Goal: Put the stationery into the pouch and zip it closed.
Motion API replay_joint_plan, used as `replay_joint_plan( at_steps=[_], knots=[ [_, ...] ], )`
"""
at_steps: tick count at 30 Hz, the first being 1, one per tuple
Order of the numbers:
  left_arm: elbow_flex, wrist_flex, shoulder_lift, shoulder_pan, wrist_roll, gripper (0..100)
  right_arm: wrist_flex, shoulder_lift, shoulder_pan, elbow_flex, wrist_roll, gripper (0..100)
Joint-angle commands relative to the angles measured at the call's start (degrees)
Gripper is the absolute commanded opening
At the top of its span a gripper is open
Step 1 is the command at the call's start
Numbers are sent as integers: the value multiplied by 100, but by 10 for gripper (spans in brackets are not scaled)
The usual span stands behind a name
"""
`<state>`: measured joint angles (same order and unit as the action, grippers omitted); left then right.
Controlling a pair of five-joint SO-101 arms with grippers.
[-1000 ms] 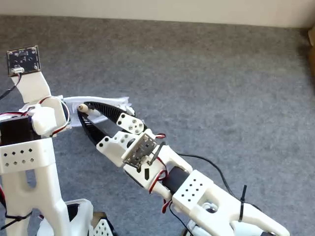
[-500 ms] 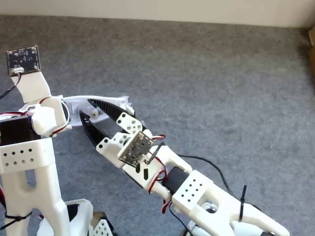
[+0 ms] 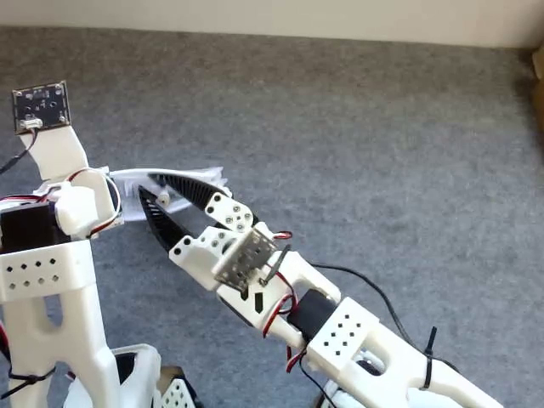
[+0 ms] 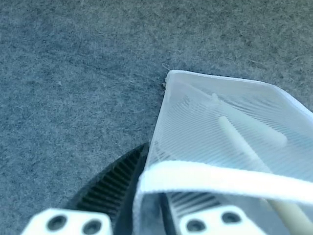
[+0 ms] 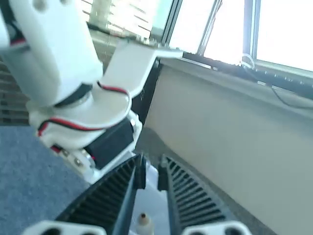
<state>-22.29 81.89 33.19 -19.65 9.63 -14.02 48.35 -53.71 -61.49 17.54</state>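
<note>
- The pouch (image 4: 230, 122) is held up over the grey worktop (image 3: 382, 153). It is soft white mesh, and I judge it light and floppy, likely to slide or bunch if tugged.
- Pens (image 4: 244, 142) show through the mesh inside the pouch: stiff, light cargo.
- My left fingers (image 4: 113, 187) are clamped on the thick white band along the pouch's edge, which looks the firmest place to anchor it.
- My right fingers (image 5: 113, 196) stand narrowly apart over the pouch, with the end of a white pen (image 5: 143, 219) between them. I'd grip there, though it looks tiny and probably slippery.
</note>
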Motion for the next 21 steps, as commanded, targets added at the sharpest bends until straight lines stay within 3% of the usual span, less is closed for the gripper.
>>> replay_joint_plan(
  at_steps=[1, 12, 21],
  knots=[
    [-119, -97, -4, 66, 53, 7, 171, -31, 259, 620, 53, 6],
    [-119, -97, -4, 66, 53, 7, 198, 207, -189, 725, 53, 6],
    [-119, -97, -4, 57, 53, 7, 1262, 224, -295, 1138, 62, 6]
  ],
)
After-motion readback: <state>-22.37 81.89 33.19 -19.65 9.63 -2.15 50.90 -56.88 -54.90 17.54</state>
